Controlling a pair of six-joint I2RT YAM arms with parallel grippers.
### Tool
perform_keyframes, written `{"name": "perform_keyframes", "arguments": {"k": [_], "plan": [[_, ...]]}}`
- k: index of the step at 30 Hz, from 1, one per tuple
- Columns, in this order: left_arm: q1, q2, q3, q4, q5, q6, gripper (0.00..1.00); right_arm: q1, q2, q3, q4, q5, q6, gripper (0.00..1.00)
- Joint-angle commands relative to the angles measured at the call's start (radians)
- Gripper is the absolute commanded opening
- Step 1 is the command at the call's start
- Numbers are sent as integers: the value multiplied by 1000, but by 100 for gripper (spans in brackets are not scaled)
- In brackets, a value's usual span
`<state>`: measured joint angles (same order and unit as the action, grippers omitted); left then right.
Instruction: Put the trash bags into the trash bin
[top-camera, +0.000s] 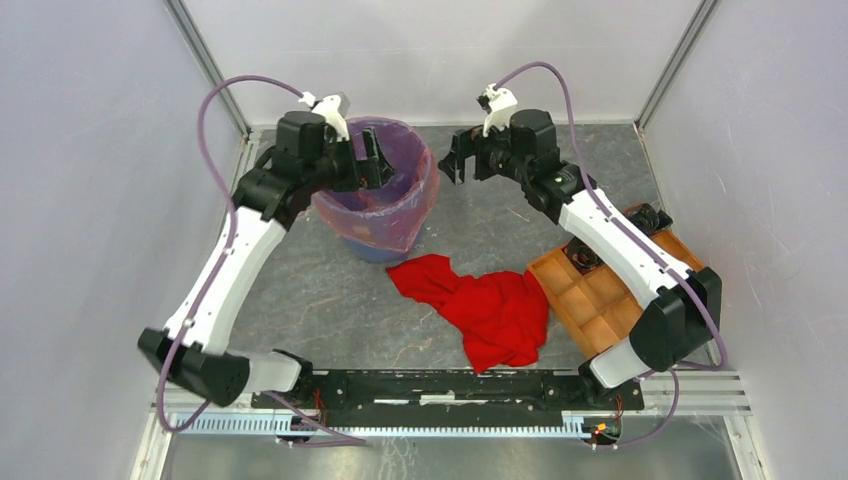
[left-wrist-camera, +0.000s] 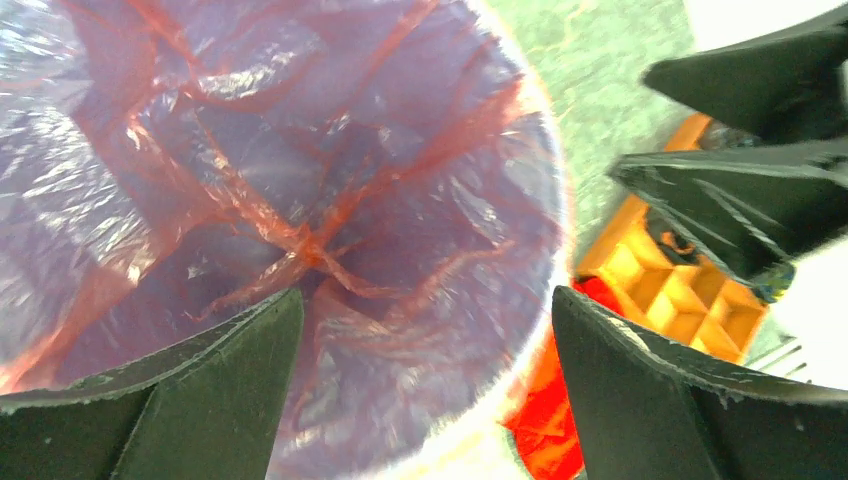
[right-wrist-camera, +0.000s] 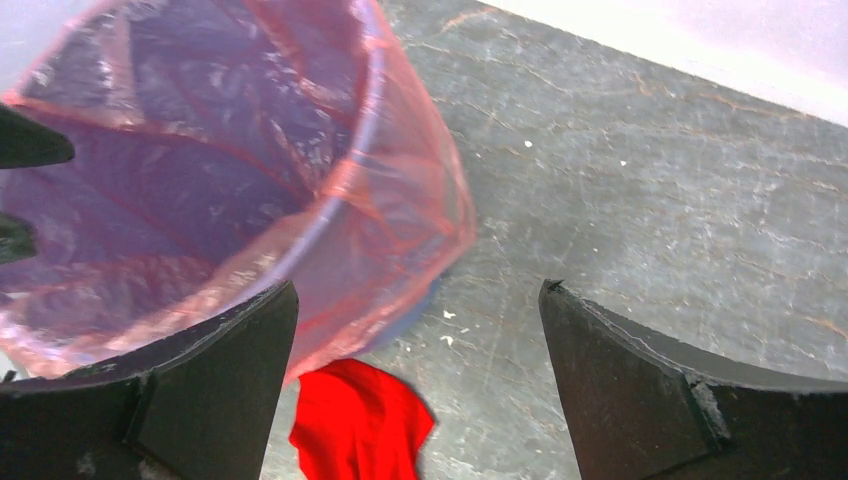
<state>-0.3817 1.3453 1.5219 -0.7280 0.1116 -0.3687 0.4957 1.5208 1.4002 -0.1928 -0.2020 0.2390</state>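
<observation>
The blue trash bin (top-camera: 378, 250) stands at the back left of the table. A translucent red-orange trash bag (top-camera: 402, 200) lines it and folds over its rim, hanging down the outer wall. My left gripper (top-camera: 368, 160) hovers open over the bin's opening; its wrist view looks down into the wrinkled bag (left-wrist-camera: 300, 200), with nothing between its fingers (left-wrist-camera: 200, 400). My right gripper (top-camera: 455, 160) stands open just right of the bin, apart from it. In the right wrist view the bagged bin (right-wrist-camera: 200, 150) fills the left, and bare table shows between the fingers (right-wrist-camera: 640, 390).
A crumpled opaque red cloth (top-camera: 490, 305) lies on the table in front of the bin. An orange-brown compartment tray (top-camera: 595, 290) sits at the right under the right arm. White walls with metal posts enclose the back and sides.
</observation>
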Motion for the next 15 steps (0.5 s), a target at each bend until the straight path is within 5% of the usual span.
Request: {"name": "perform_keyframes", "arguments": {"k": [1, 9, 15], "plan": [[4, -173, 4, 24, 23, -9, 100, 56, 22, 99, -16, 113, 32, 98], [3, -421, -159, -21, -462, -77, 100, 131, 83, 200, -50, 138, 47, 98], [4, -504, -304, -59, -537, -183, 100, 133, 122, 216, -29, 160, 66, 98]]}}
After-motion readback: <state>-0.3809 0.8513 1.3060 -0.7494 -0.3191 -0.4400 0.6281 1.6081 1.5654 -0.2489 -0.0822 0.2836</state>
